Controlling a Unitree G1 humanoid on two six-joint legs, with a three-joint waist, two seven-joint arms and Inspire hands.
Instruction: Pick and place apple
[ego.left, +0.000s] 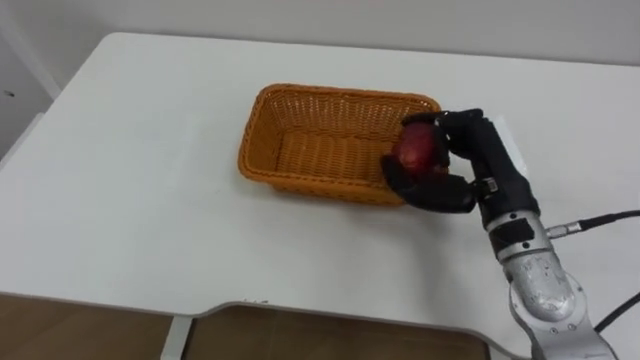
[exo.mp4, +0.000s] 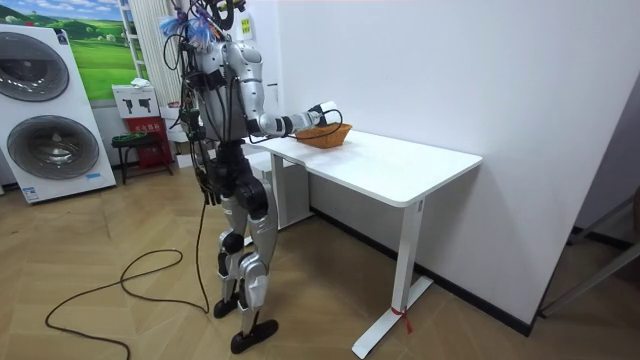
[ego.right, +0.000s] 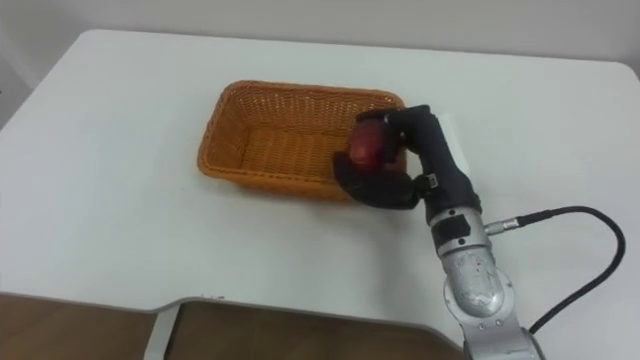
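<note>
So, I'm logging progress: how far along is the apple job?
Done: the red round apple is picked up, the right hand curled round it. In hand: it holds the apple at the right end of the orange woven wicker basket. Left: releasing it inside; the basket looks empty.

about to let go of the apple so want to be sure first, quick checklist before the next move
1. Grip: right hand is curled round the round red apple: ok.
2. Apple over the opening: it hangs at the right-end rim of the rectangular orange wicker basket, not clearly over the inside: cannot tell.
3. Room inside the basket: nothing lies in it: ok.
4. Basket stands flat on the white table, well in from the edges: ok.
5. Hand clear of the rim: thumb and fingers look close against the basket's corner: cannot tell.
</note>
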